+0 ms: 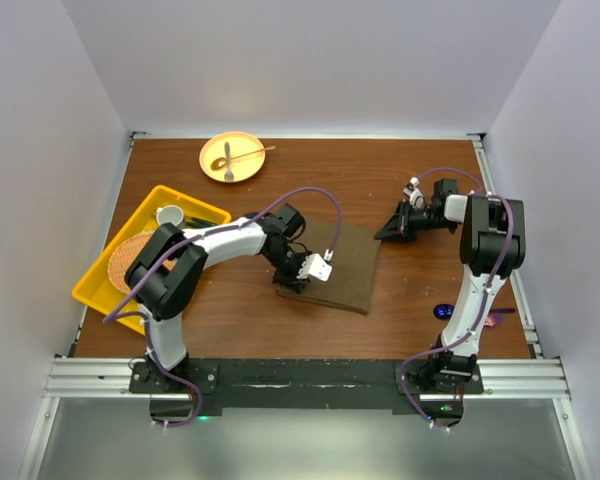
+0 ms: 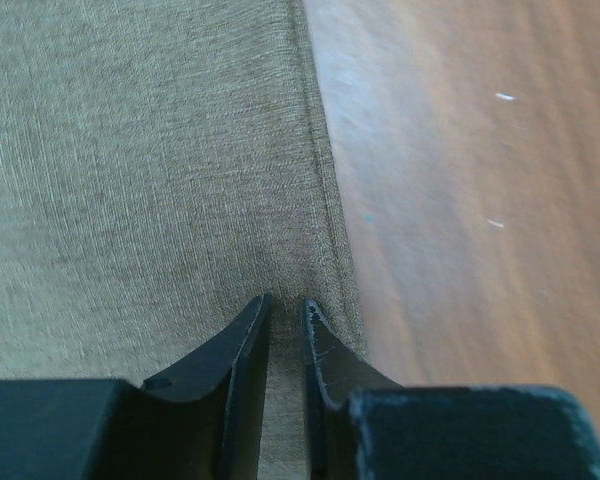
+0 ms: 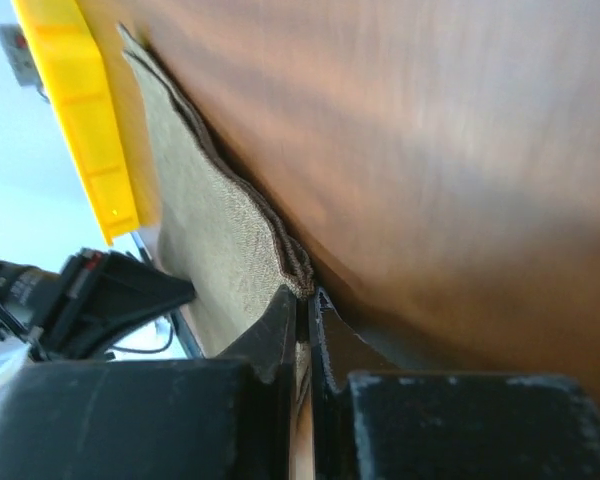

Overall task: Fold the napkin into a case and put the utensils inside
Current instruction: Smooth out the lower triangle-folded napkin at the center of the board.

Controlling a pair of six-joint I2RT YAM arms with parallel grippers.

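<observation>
Black fingers (image 2: 242, 345) of the left gripper (image 2: 287, 312) are pressing down in a narrow pinch on the napkin (image 2: 150, 170), olive-brown cloth filling the slit between them just inside the stitched hem. Bare wooden table (image 2: 480, 200) is showing beside that hem. Only this wrist view is giving the weave and the slight pucker at the tips.

On the other wrist, the right gripper (image 3: 305, 300) is clamping all but shut on a corner of the same cloth, whose layered edge is running away from the tips toward a yellow bin (image 3: 75, 120). Those stacked layers are visible from nowhere else.

From overhead, the cloth is lying as a folded rectangle at mid-table, the left arm reaching to its near-left edge and the right arm to its far-right corner. That view alone is taking in the cutlery: a glossy blue-purple spoon (image 1: 445, 310) is resting on the table beside the right arm, well apart from the cloth, while a fork (image 1: 228, 155) and a pale spoon (image 1: 252, 153) are sitting on a yellow plate (image 1: 212, 168) at the far edge. A cup (image 1: 170, 214) and a woven mat (image 1: 130, 262) are lying in the bin.
</observation>
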